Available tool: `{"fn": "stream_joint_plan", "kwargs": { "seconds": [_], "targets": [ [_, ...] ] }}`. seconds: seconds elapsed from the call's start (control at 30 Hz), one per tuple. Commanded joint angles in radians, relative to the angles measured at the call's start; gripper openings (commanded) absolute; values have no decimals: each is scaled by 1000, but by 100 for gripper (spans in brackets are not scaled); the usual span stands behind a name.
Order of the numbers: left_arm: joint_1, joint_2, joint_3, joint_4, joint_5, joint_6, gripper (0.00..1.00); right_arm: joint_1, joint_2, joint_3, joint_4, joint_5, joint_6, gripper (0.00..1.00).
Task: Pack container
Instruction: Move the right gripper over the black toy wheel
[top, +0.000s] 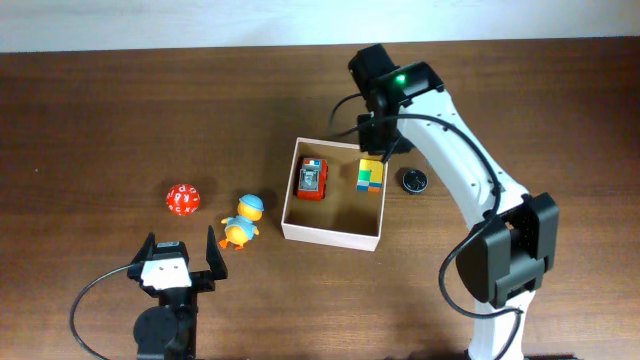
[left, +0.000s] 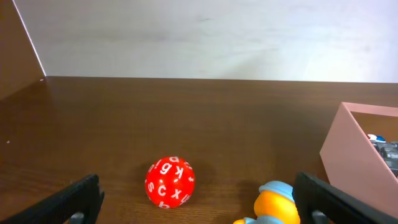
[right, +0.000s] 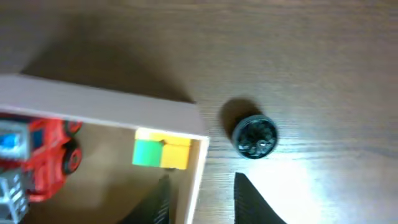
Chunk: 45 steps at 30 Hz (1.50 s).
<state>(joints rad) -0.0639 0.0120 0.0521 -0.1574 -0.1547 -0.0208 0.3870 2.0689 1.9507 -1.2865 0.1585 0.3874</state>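
The box (top: 331, 236) sits mid-worktop (top: 100, 120). The right hand (right: 202, 183), fingers spread, straddles its corner wall; lowering could snag and shove the box. The left hand (top: 180, 240) is spread wide, empty

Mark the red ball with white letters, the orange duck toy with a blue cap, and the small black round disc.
Red ball with white letters (left: 170, 182): left wrist view, middle of its face.
Orange duck toy (top: 238, 231): overhead view, its body.
Small black round disc (right: 255, 137): right wrist view, its top.
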Motion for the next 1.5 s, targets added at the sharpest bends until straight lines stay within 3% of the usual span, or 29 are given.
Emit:
{"fn": "stream_joint_plan", "kwargs": {
  "seconds": [0.0,0.27,0.7,1.47],
  "targets": [
    [6,-6,-5,2,-7,-9,99,-32,-2,13,-10,61,67,27],
    [6,-6,-5,2,-7,-9,99,-83,-2,-60,-2,63,75,27],
    [6,-6,-5,2,-7,-9,99,-85,-2,-189,166,-13,40,27],
    [6,-6,-5,2,-7,-9,99,-86,-2,-192,270,-114,-101,27]
  ]
}}
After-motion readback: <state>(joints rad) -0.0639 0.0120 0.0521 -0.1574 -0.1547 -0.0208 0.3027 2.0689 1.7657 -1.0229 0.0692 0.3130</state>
